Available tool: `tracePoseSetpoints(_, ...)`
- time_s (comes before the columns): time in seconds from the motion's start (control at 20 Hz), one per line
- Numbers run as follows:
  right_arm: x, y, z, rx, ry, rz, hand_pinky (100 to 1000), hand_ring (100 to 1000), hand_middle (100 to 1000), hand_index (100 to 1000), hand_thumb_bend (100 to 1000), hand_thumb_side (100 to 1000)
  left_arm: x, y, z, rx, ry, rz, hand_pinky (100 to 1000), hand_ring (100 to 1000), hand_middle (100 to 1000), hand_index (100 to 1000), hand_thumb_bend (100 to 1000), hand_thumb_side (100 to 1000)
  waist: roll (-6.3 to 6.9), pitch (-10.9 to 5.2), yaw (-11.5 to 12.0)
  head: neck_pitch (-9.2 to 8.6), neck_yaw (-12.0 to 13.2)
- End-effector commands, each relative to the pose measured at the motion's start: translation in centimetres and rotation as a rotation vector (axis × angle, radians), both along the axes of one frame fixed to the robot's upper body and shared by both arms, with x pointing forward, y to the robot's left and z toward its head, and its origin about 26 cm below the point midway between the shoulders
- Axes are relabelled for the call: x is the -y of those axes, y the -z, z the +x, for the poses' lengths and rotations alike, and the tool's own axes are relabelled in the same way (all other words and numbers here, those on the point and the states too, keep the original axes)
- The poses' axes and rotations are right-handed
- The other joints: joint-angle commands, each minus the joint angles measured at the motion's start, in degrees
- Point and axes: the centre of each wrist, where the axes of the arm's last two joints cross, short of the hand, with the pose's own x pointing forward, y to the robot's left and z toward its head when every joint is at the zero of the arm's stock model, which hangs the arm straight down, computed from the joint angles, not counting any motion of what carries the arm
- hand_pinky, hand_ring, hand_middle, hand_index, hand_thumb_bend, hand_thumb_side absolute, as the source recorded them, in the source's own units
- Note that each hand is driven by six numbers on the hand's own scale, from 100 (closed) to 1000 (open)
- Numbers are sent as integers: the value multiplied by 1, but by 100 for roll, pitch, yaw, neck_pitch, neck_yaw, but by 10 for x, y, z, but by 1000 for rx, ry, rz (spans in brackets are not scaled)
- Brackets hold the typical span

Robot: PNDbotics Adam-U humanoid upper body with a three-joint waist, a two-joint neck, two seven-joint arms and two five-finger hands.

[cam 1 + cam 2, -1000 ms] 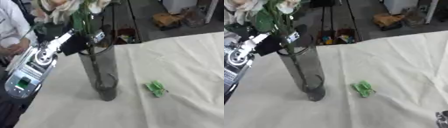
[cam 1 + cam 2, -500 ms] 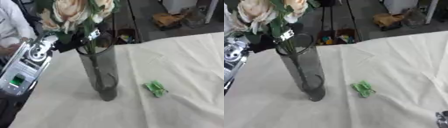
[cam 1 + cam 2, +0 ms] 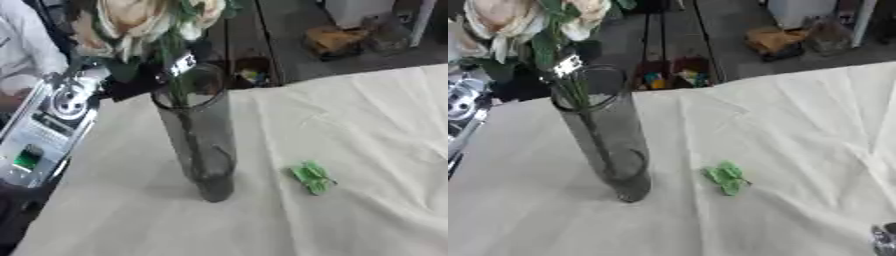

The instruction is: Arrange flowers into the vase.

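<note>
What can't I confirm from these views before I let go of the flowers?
- Left robot hand: blurred behind the flowers and vase rim, so its hold can't be made out.
- Right robot hand: cut off by the right eye view's lower right corner.
- Green scrap on the cloth: too small to identify.

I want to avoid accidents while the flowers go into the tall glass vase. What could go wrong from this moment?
1. The vase is tall and narrow, and the flowers are heavy at the top; a sideways push from the left hand at the rim might tip it.
2. The stems reach the bottom at a slant, so the blooms may lean when released.
3. A green leaf piece lies on the cloth, left behind.
</note>
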Motion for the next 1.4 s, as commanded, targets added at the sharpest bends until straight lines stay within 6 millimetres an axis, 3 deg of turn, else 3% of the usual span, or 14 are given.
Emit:
tracePoseSetpoints(0.05, 1, -7, -2, 25, -4, -9, 670, 668, 463, 689, 100, 949, -11, -16, -6, 51, -26, 18, 1000, 1000, 1000, 1000, 371, 1000, -19, -115, 8, -76, -14)
tracePoseSetpoints(0.45, 1, -7, -2, 25, -4, -9, 670, 669, 462, 689, 100, 948, -19, -18, -7, 35, -36, 71, 1000, 1000, 1000, 1000, 446, 1000, -21, -114, 21, -79, -22)
tracePoseSetpoints(1.15, 2, -7, -3, 24, -4, -13, 671, 670, 461, 690, 100, 947, -35, -21, -9, 29, -54, 86, 1000, 1000, 1000, 1000, 454, 1000, -38, -85, 48, -83, -46)
tracePoseSetpoints(1.3, 2, -8, -2, 25, -3, -14, 671, 671, 461, 690, 100, 947, -37, -21, -9, 24, -52, 96, 1000, 1000, 1000, 1000, 509, 1000, -43, -75, 49, -88, -44)
tracePoseSetpoints(1.4, 2, -8, -2, 25, -4, -15, 671, 671, 461, 690, 100, 946, -39, -20, -9, 15, -48, 109, 1000, 1000, 1000, 1000, 591, 1000, -46, -71, 50, -90, -48)
